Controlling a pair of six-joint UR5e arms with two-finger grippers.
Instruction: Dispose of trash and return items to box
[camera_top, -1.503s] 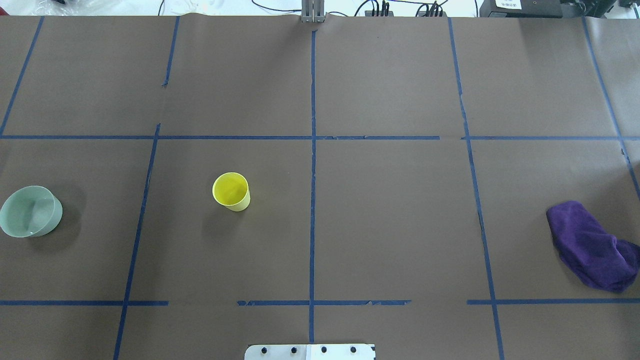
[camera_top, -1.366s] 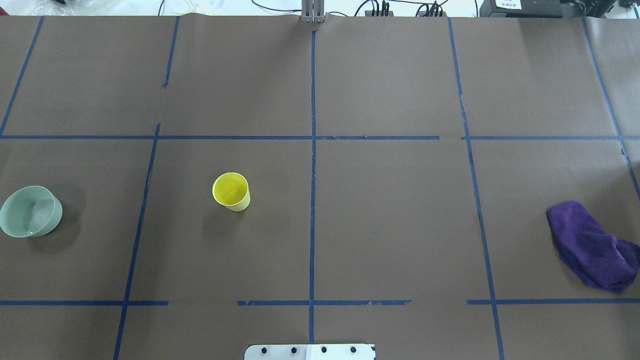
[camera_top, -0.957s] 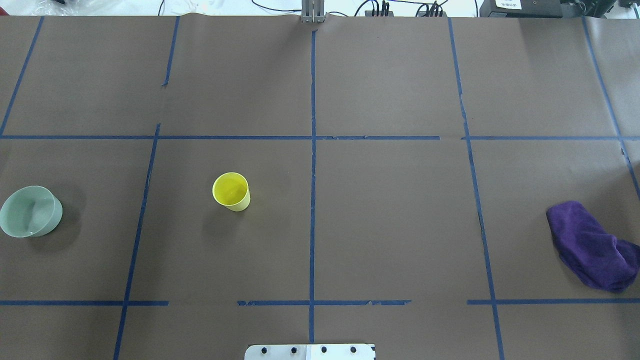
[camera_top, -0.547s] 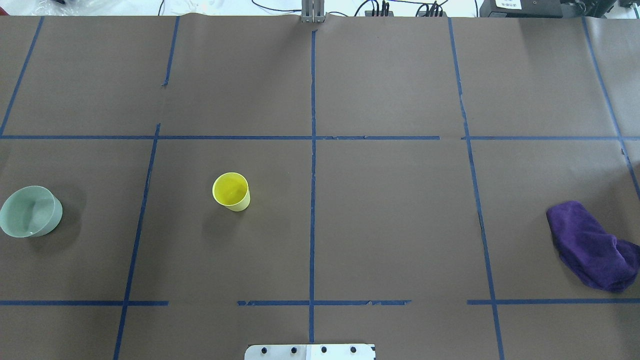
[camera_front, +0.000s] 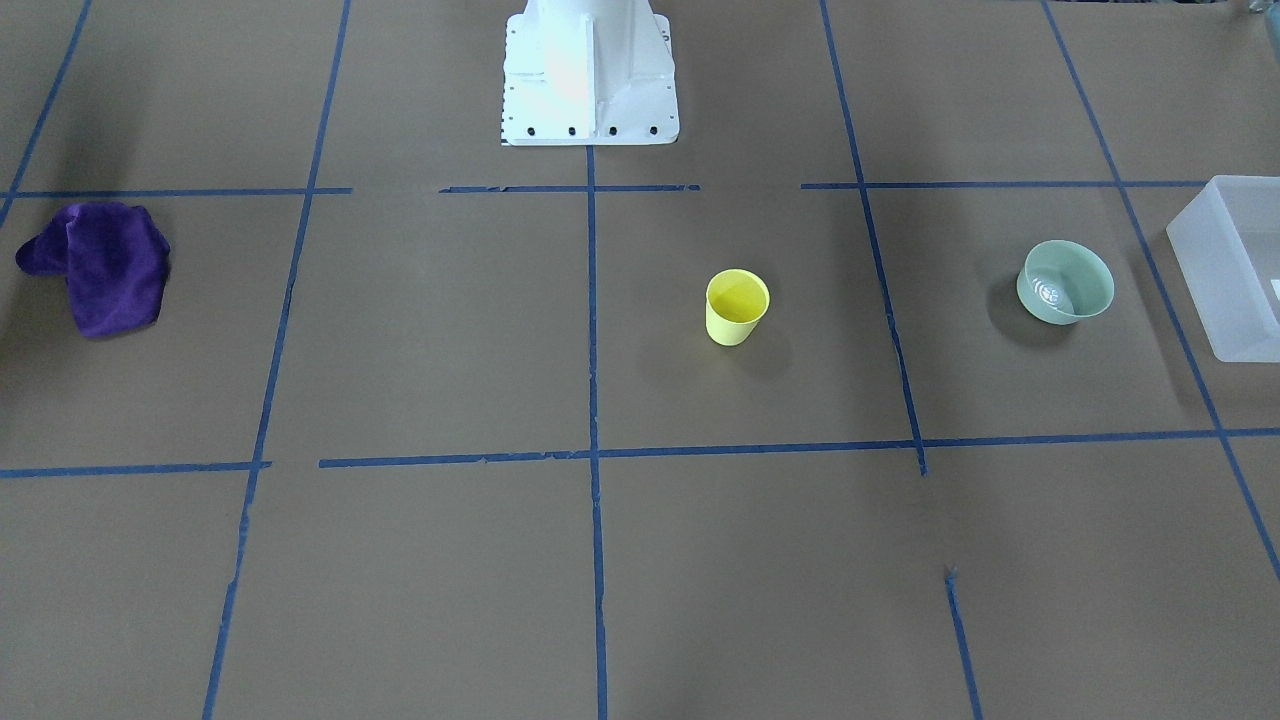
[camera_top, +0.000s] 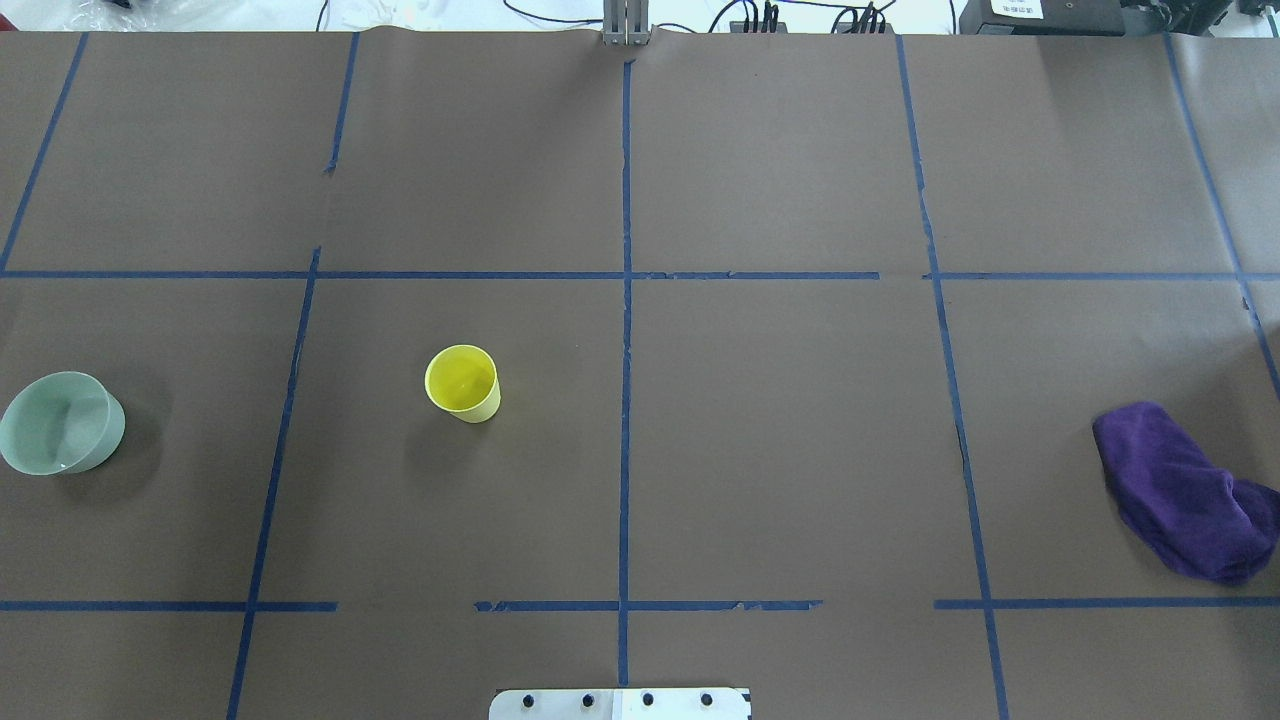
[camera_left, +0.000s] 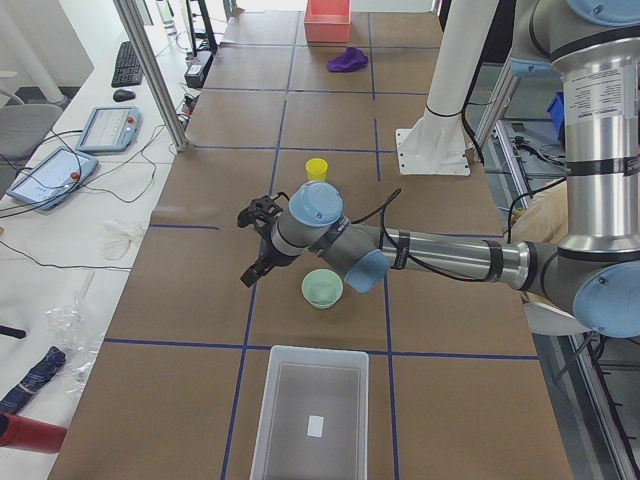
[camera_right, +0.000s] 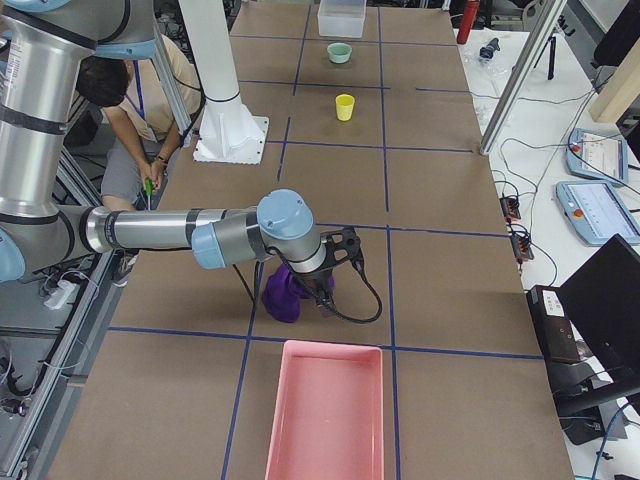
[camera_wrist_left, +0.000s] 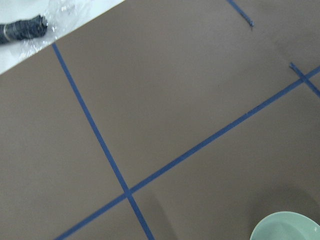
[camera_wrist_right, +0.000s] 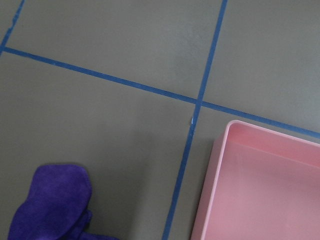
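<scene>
The yellow cup (camera_front: 737, 307) stands upright left of the table's middle in the overhead view (camera_top: 462, 383). The mint-green bowl (camera_front: 1065, 282) sits at the far left edge of the overhead view (camera_top: 60, 422), and its rim shows in the left wrist view (camera_wrist_left: 287, 227). The frosted-white box (camera_left: 310, 415) stands beyond the bowl at the table's left end (camera_front: 1230, 265). My left gripper (camera_left: 252, 250) hovers beside the bowl; it is open. My right gripper (camera_right: 335, 270) hovers by the purple cloth (camera_right: 283, 290); it is open.
The purple cloth (camera_top: 1180, 490) lies crumpled at the table's right end. A pink tray (camera_right: 325, 410) stands beyond it, also in the right wrist view (camera_wrist_right: 265, 190). The white robot base (camera_front: 588, 70) is at the near middle edge. A person crouches behind the base (camera_right: 130, 110).
</scene>
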